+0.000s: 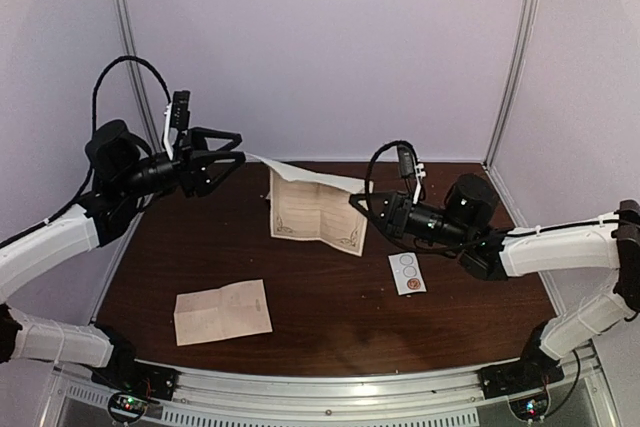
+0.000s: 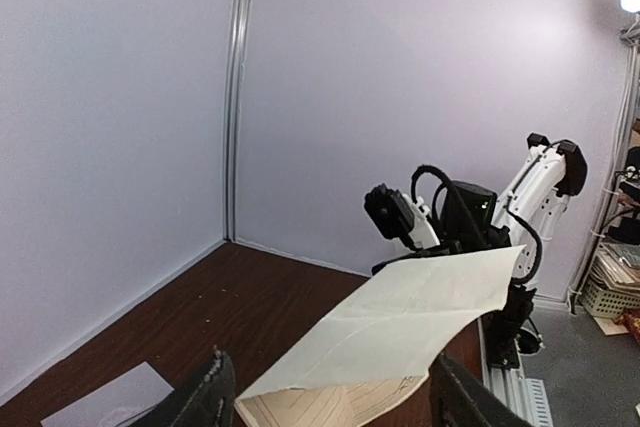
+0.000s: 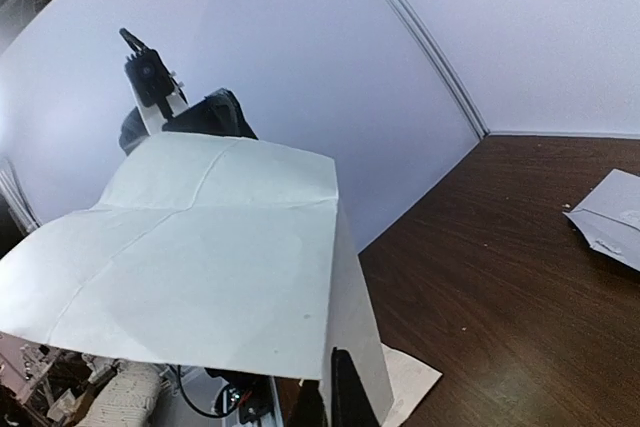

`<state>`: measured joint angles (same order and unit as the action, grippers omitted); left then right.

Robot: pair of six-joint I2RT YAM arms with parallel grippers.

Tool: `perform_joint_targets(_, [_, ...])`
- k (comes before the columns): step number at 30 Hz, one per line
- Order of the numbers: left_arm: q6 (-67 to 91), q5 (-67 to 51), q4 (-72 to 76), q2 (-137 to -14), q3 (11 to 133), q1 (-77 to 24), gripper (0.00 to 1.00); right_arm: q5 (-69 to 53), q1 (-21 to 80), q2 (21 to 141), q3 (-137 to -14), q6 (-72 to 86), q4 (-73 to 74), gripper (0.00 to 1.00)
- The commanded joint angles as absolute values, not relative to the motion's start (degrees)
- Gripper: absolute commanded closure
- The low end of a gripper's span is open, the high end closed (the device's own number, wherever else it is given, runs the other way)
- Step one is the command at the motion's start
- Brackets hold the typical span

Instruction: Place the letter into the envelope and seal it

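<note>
The letter [image 1: 310, 209], a cream sheet with a printed border, hangs in the air above the table with its upper part curled over. My right gripper [image 1: 357, 202] is shut on the letter's right edge; in the right wrist view the sheet [image 3: 220, 247] drapes over the pinching fingers [image 3: 345, 397]. My left gripper [image 1: 240, 148] is open and empty in the air just left of the raised corner; its wrist view shows the letter [image 2: 400, 322] ahead between the spread fingers [image 2: 200, 402]. The envelope [image 1: 222, 312] lies at the table's middle back, behind the letter, away from both grippers.
A small white sticker strip [image 1: 407, 273] with circles lies right of centre, below the right gripper. The envelope also shows in the left wrist view [image 2: 110, 397] and the right wrist view [image 3: 612, 219]. Pale walls with metal posts [image 1: 128, 37] enclose the table.
</note>
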<state>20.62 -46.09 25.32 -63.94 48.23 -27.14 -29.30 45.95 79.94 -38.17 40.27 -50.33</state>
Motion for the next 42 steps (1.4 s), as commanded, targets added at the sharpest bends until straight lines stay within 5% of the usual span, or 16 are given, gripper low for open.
perform_joint_targets(1, [18.1,-42.9,25.4,-60.9,49.6,-25.2,0.28,-34.0,45.0,77.5,-42.7,32.1,-34.1,1.0])
perform_joint_targets(12, [15.6,-45.0,21.7,-65.2,51.1,-26.6,0.23,-44.6,44.9,76.7,-52.6,22.8,-12.2,1.0])
perform_joint_targets(21, [2.4,-46.3,-1.7,-77.8,62.7,-37.4,0.2,-53.5,44.9,78.0,-60.1,16.5,2.2,1.0])
perform_joint_targets(24, [1.7,-47.2,-3.0,-79.6,63.2,-39.0,0.24,-53.4,44.9,78.9,-62.1,13.6,7.1,1.0])
perform_joint_targets(30, [1.9,-51.5,-3.0,-81.6,63.6,-39.4,0.47,-52.5,44.9,79.1,-63.3,11.7,10.0,1.0])
perform_joint_targets(40, [0.6,-51.9,-6.9,-85.0,65.5,-41.9,0.42,-51.6,44.9,79.8,-65.5,9.6,13.2,1.0])
perform_joint_targets(42, [-1.3,-52.0,-8.6,-85.9,66.3,-42.6,0.5,-51.6,44.9,80.0,-65.9,9.2,13.8,1.0])
